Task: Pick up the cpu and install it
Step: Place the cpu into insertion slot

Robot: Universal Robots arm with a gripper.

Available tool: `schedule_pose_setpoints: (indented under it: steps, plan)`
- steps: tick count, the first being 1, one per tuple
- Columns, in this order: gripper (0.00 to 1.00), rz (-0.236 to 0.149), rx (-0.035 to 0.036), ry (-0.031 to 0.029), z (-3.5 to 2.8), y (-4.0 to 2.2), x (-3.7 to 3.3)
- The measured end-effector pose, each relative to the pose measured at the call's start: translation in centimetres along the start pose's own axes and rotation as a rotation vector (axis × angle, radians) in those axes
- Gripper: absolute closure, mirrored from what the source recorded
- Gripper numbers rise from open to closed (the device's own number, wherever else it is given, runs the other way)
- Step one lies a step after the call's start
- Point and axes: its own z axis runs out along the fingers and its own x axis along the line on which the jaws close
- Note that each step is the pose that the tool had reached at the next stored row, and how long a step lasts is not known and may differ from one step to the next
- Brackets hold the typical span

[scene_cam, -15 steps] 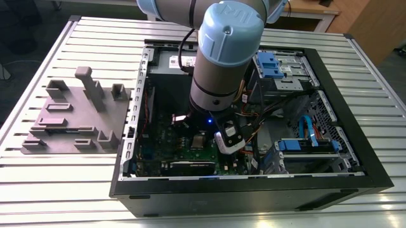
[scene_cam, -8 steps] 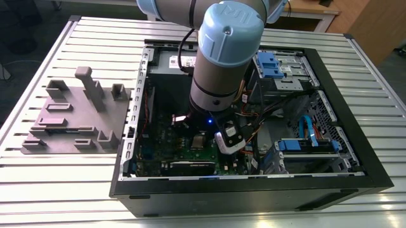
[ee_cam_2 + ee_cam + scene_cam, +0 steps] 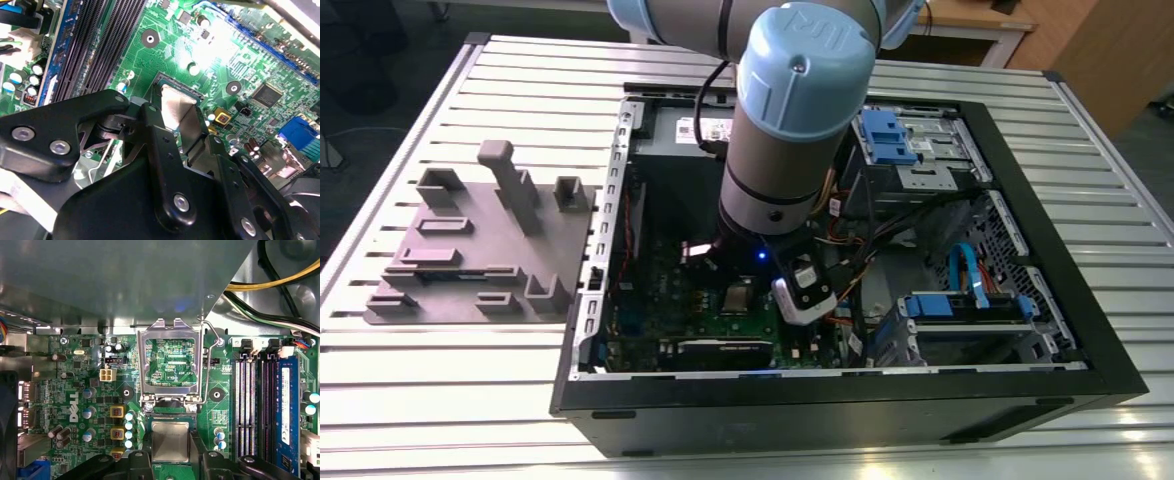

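Down inside the open case (image 3: 854, 405), which stands on a slatted table (image 3: 440, 400), the arm (image 3: 787, 120) reaches to the green board (image 3: 75, 390). A grey fixture (image 3: 467, 250) sits on the table at the exterior view's left, apart from the case.

In both wrist views the cpu (image 3: 170, 441) (image 3: 175, 100) lies flat, silver top up, in the socket (image 3: 170, 416). Whether it is fully seated I cannot tell. The gripper (image 3: 170, 456) (image 3: 176, 115) is right over it, narrowed to about the chip's width. Its black fingers (image 3: 157, 135) stand one at each of two opposite edges and appear to hold the cpu between them (the contact itself is partly hidden by the fingers).

Just beyond the socket, the metal bracket (image 3: 142, 365) stands swung up and open, with board traces showing through its square window. Its wire lever (image 3: 212, 337) is raised beside it.

Near the socket on one side run the long black memory slots (image 3: 250, 400), and a blue stick (image 3: 287, 405) sits in the outer one.
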Motion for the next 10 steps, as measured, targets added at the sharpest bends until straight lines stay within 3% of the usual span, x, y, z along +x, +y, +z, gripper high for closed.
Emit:
schedule_pose_setpoints:
  steps: [2,5,10]
  plan:
    - [0.58,0.0,-0.0001,0.0,0.0,0.0,0.0]
    - [0.45,0.0,0.0001,0.0,0.01,0.0,0.0]
    - [0.45,0.0,0.0,0.0,-0.17,0.0,0.01]
